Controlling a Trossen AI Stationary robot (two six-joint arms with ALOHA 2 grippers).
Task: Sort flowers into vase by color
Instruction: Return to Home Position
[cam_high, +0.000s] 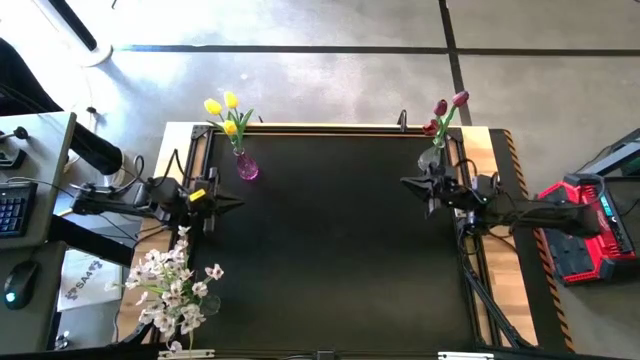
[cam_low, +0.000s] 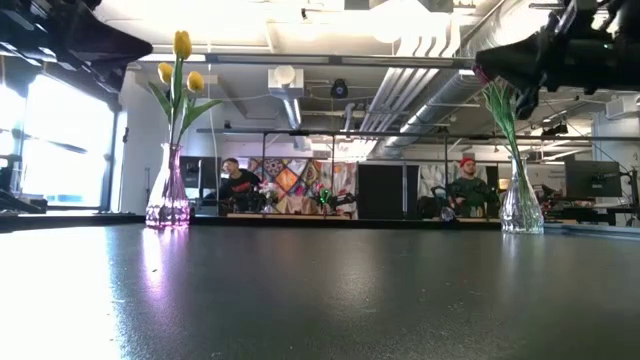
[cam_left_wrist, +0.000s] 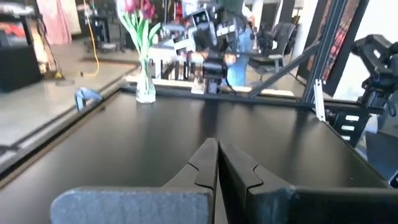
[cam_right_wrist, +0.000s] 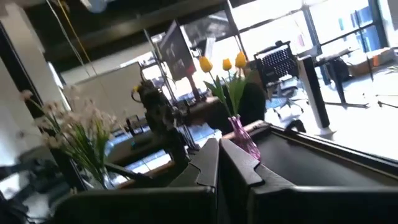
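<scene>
High view: sorting looks done. 3 yellow tulips (cam_high: 225, 108) stand in the pink vase (cam_high: 246, 168) at the table's (cam_high: 330, 260) back left corner. Red tulips (cam_high: 447, 105) are in the clear vase (cam_high: 432, 157) at back right, and the white flowers (cam_high: 172, 288) bunch at the front left edge.

Left gripper (cam_high: 232, 203) hangs at the left edge. Right gripper (cam_high: 408, 182) is at the right edge, just beside the clear vase. Wrist views show both pinched together, holding nothing.

Handling guess: flowers light, stems thin and springy, heads soft. Take mid-stem, never the bloom. Vases likely glass and tippy, so no side loads.
</scene>
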